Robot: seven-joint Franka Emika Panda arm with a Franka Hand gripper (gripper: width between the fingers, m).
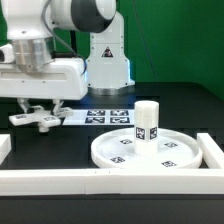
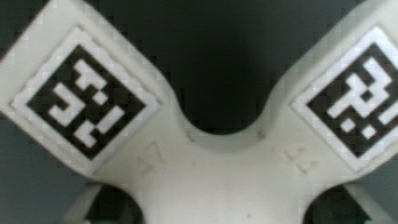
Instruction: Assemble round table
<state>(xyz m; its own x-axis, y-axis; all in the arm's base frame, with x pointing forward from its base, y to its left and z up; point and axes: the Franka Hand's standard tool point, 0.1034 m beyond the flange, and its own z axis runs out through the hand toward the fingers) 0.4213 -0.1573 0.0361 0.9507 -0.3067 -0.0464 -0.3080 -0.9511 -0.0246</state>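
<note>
The jaws are down at the cross-shaped piece [image 1: 35, 119] at the exterior view's left, about mid-height in the frame. They are clamped on it. In the wrist view the piece [image 2: 196, 150] fills nearly the whole picture. Two of its arms spread in a V, each with a black-and-white tag [image 2: 86, 95], and the curved notch between them sits on the centre line, which suggests the hand is lined up over the hub and holds it at the middle to keep the piece balanced. The piece looks low, on or barely above the dark counter [image 1: 70, 135]. Just beside it, toward the frame's centre, lies the marker board [image 1: 108, 117], flat and unladen. Further to the exterior view's right rests the large rimmed disc [image 1: 175, 152], flat on the counter, with the short thick post [image 1: 147, 122] upright on it at its middle. That upright stance probably leaves the post's top face free to receive the cross. Long white rail bars [image 1: 60, 180] run along the frame's lower edge and right side, penning the parts in. The arm [image 1: 60, 50] leans in from the upper left.
</note>
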